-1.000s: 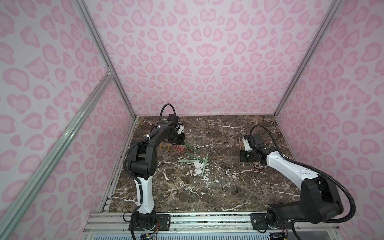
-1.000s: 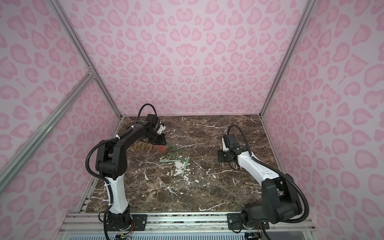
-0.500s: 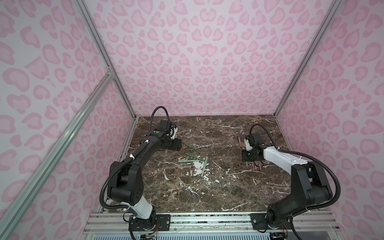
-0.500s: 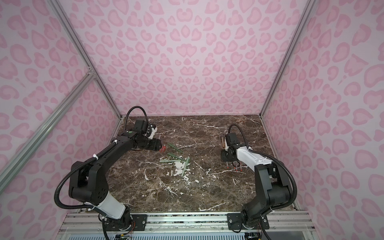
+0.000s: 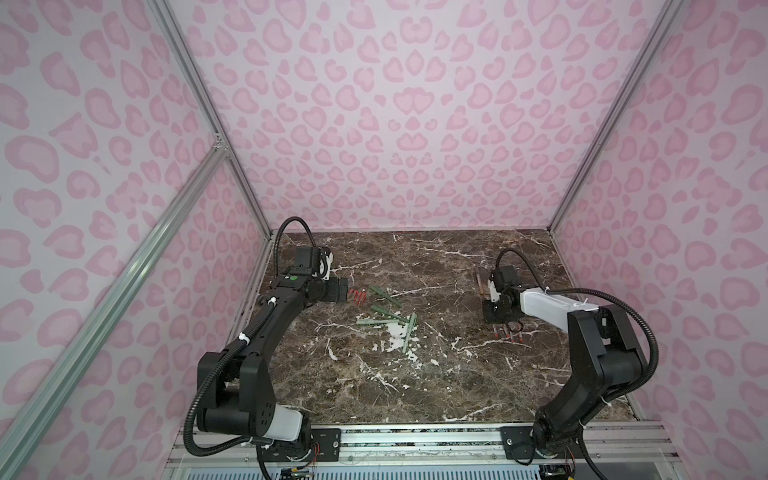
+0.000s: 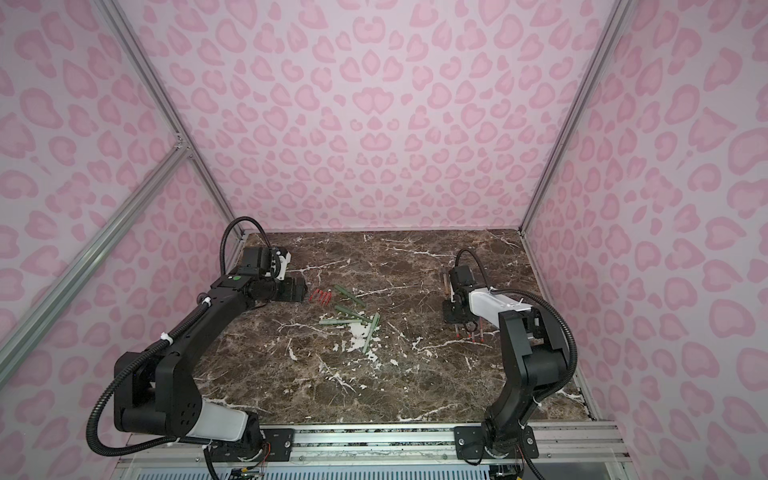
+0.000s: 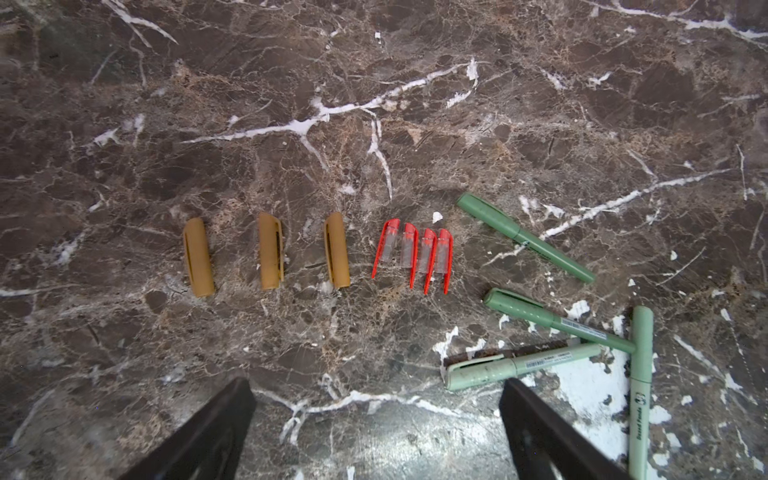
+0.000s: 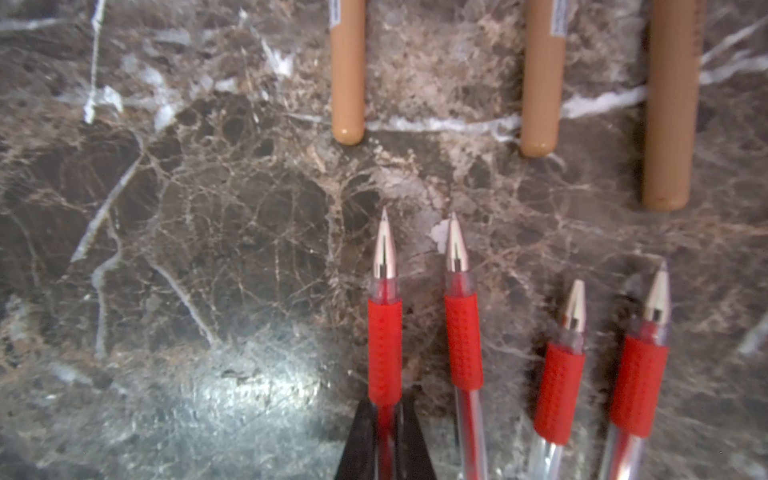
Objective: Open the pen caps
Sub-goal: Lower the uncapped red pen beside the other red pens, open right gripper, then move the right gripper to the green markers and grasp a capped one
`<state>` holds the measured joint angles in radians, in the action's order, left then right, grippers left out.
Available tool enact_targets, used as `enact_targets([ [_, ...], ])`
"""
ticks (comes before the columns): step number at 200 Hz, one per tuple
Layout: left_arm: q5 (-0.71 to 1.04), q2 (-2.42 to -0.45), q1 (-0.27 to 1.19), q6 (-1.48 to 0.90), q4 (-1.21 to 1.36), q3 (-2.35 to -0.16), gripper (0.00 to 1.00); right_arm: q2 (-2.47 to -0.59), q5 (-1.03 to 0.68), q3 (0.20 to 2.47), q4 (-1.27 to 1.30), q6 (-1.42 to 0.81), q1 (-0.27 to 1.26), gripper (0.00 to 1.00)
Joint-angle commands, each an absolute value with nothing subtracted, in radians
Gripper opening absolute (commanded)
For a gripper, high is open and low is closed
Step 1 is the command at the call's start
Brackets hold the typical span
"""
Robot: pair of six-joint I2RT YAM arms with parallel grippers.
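Hanging wide open and empty above the table (image 7: pixel 374 83), the left pincer (image 7: pixel 376 390) faces a row of loose caps: three tan caps (image 7: pixel 270 251) spaced apart, then four red caps (image 7: pixel 415 257) packed side by side. Beside these, four green pens (image 7: pixel 525 239) lie scattered, green caps (image 7: pixel 488 214) on. Well apart, the right pincer (image 8: pixel 386 419) is closed on the barrel of a red pen (image 8: pixel 384 345).

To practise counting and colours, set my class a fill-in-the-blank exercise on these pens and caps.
The loose red caps number ____.
The loose tan caps number ____.
The capped pens are coloured ____.
The right hand is shut on a ____ pen.
Missing: four, three, green, red.
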<state>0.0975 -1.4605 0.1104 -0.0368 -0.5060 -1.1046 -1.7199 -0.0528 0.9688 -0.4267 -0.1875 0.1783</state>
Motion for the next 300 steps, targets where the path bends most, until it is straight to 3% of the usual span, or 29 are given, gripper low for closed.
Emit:
enact_targets([
  [1, 0.112, -1.445, 0.101, -0.034, -0.475, -1.103, 0.97, -1.742, -0.035, 0.968, -0.415, -0.177, 0.179, 0.08],
  [68, 0.112, -1.44, 0.081, -0.032, -0.482, -1.113, 0.98, -1.743, -0.026, 0.969, -0.421, -0.172, 0.177, 0.24],
  [167, 0.126, -1.399, 0.057, -0.015, -0.473, -1.088, 0.99, -1.651, -0.068, 1.143, -0.523, -0.172, 0.251, 0.35],
  [216, 0.148, -1.354, 0.045, 0.014, -0.455, -1.038, 0.98, -1.82, -0.133, 1.371, -0.545, -0.144, 0.398, 0.42],
  [300, 0.179, -1.324, 0.015, 0.02, -0.449, -1.014, 0.98, -2.148, -0.192, 1.785, -0.636, -0.124, 0.61, 0.44],
])
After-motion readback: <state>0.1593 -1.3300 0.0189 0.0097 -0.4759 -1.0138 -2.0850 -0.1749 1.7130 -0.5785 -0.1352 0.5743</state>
